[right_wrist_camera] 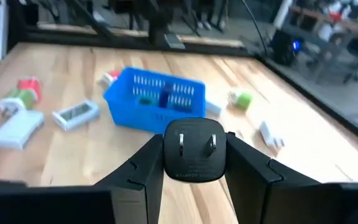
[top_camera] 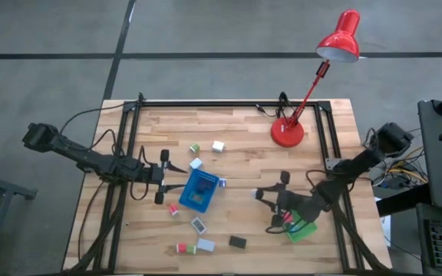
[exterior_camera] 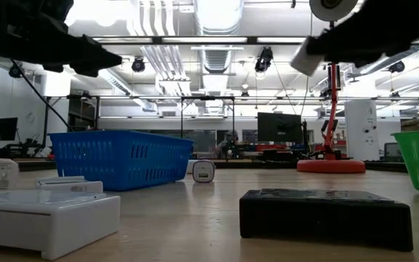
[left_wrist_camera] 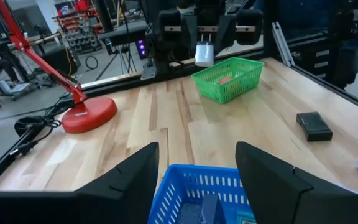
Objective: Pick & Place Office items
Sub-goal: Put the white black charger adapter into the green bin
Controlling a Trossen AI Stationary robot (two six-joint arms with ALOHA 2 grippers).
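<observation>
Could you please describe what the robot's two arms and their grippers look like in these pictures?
Both arms are dark, almost black, slim and jointed, with black cables trailing beside them. The left gripper and right gripper each end in two flat, wedge-shaped black fingers. No markings are legible on either.

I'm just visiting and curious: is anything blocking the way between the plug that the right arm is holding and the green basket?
Nothing visible blocks it. The right gripper holds the white plug adapter in its fingers up and to the side of the green plastic basket, which holds only a small red item.
</observation>
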